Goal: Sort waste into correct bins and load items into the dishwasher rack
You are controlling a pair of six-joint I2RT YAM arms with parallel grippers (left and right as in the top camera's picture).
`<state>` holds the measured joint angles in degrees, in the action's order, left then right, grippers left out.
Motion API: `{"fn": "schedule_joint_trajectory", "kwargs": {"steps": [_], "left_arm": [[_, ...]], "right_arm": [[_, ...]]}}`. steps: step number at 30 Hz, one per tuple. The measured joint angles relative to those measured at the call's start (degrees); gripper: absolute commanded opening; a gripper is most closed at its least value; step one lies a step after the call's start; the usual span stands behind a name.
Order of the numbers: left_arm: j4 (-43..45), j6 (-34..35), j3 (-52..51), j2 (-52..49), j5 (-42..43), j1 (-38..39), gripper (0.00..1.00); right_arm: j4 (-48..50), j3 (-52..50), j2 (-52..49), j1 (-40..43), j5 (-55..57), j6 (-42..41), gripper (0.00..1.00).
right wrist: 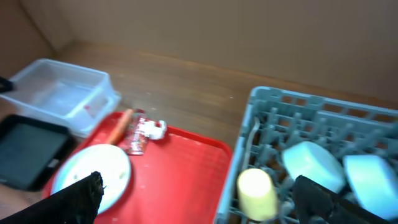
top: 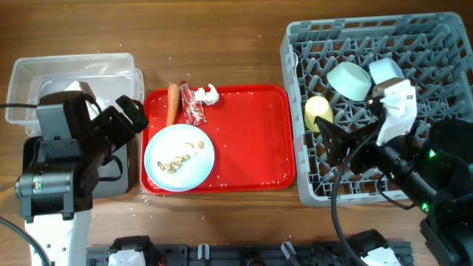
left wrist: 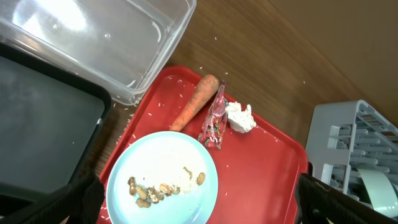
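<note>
The carrot (top: 173, 103), wrapper (top: 194, 105) and tissue wad (top: 210, 94) lie at the red tray's far left. The pale blue plate (top: 179, 157) holds the crumbs (left wrist: 158, 188). The mint bowl (top: 349, 80), light blue bowl (top: 386, 70) and yellow cup (top: 318, 112) sit in the grey rack (top: 443, 44). The spoon stands in the rack's left side. My left gripper (left wrist: 199, 205) is open and empty to the left of the plate. My right gripper (right wrist: 199, 199) is open and empty over the rack's left side, near the cup (right wrist: 257, 190).
The clear tub (top: 74, 74) stands at the far left. The black tray (left wrist: 37, 124) lies in front of it, mostly under my left arm in the overhead view. The red tray (top: 251, 133) lies between the bins and the rack. Small white grains are scattered around.
</note>
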<state>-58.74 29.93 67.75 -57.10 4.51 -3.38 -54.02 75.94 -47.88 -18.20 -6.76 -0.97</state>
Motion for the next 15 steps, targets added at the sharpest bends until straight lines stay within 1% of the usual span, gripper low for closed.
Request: {"fn": "schedule_joint_trajectory", "kwargs": {"steps": [3,7,9,11,15], "left_arm": [[0.0,0.0,0.0,0.0,0.0,0.0,1.00],[0.0,0.0,0.0,0.0,0.0,0.0,1.00],[0.0,0.0,0.0,0.0,0.0,0.0,1.00],[0.0,0.0,0.0,0.0,0.0,0.0,1.00],[0.0,0.0,0.0,-0.1,0.0,0.0,1.00]], "right_arm": [[2.4,-2.9,0.7,0.0,2.6,1.1,1.00],[12.3,-13.9,6.6,1.7,4.3,1.4,1.00],[17.4,-21.0,11.3,2.8,4.5,1.4,1.00],[22.6,-30.2,16.8,3.9,4.7,1.3,1.00],[26.9,-43.4,26.4,5.0,4.8,1.3,1.00]]}}
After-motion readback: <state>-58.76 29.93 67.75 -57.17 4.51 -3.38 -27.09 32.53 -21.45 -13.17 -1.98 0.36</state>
